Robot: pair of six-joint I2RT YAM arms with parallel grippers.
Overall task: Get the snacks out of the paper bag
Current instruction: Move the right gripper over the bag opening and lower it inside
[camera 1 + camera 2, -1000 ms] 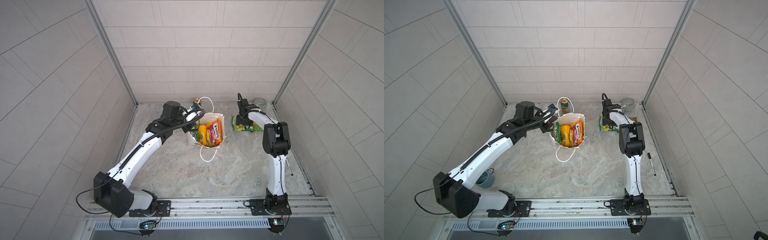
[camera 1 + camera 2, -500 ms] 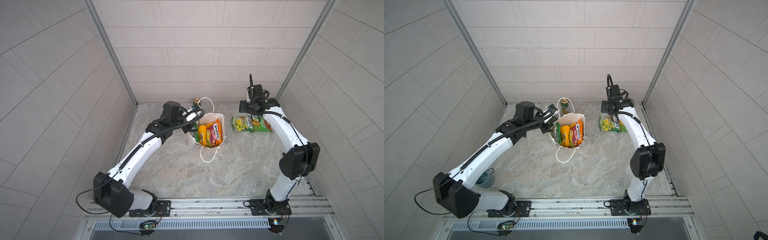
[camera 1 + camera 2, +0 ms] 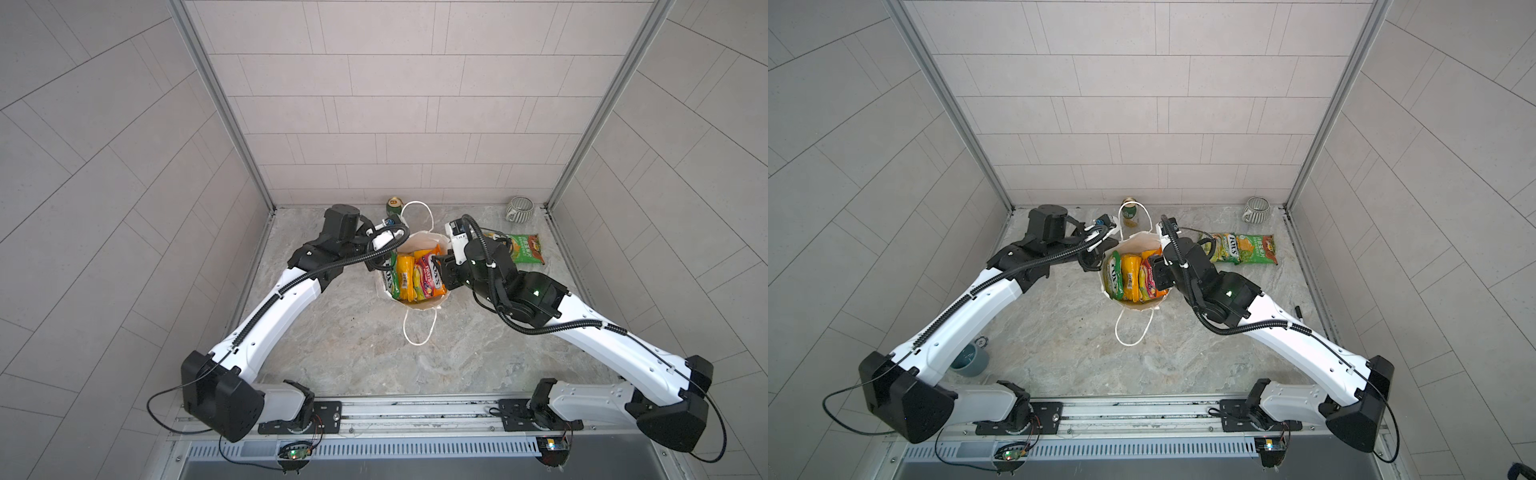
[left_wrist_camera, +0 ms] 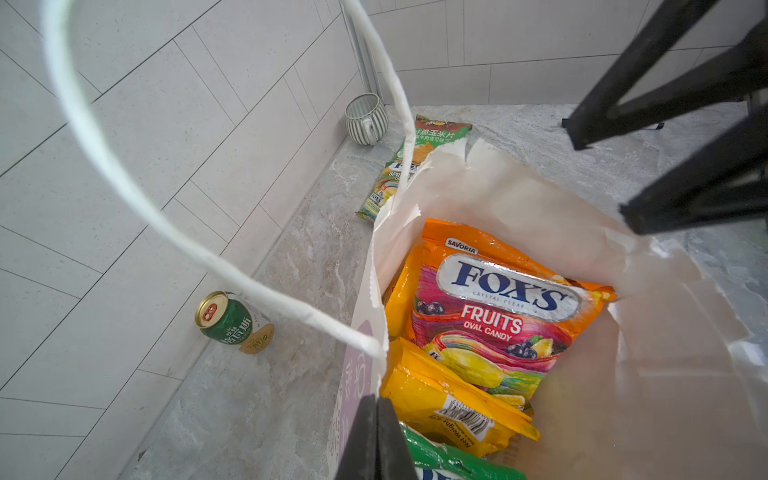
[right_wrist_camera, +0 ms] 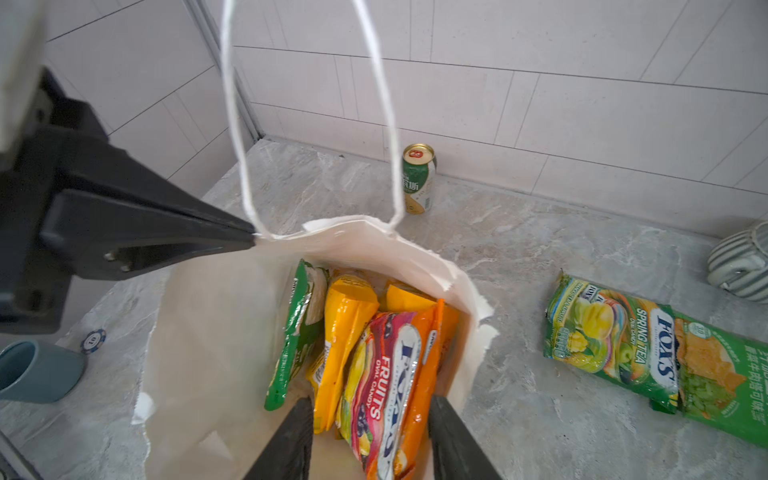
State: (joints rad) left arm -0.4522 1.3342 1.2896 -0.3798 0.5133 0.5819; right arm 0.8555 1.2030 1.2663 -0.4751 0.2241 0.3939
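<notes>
The white paper bag (image 3: 424, 240) (image 3: 1136, 242) stands open at mid-table. My left gripper (image 4: 376, 401) (image 3: 377, 261) is shut on the paper bag's rim (image 5: 266, 243) by a cord handle. Standing inside are an orange-red FOX'S packet (image 5: 386, 374) (image 4: 498, 307), a yellow packet (image 5: 345, 328) and a green packet (image 5: 297, 328). My right gripper (image 5: 370, 401) (image 3: 1154, 270) is just above the bag's right rim, open, its jaws not yet around any packet. Two green snacks (image 3: 1225, 247) (image 3: 1258, 249) lie flat on the table right of the bag.
A green-and-gold can (image 3: 394, 204) stands behind the bag by the back wall. A striped mug (image 3: 519, 208) sits in the back right corner. A blue cup (image 3: 971, 359) and a poker chip (image 3: 980, 341) are at the left, and a pen (image 3: 1298, 311) at the right.
My right arm has swung from the back right, near the packets on the table, across to the bag and brought its gripper over the right rim with narrower jaws. The left arm has held still.
</notes>
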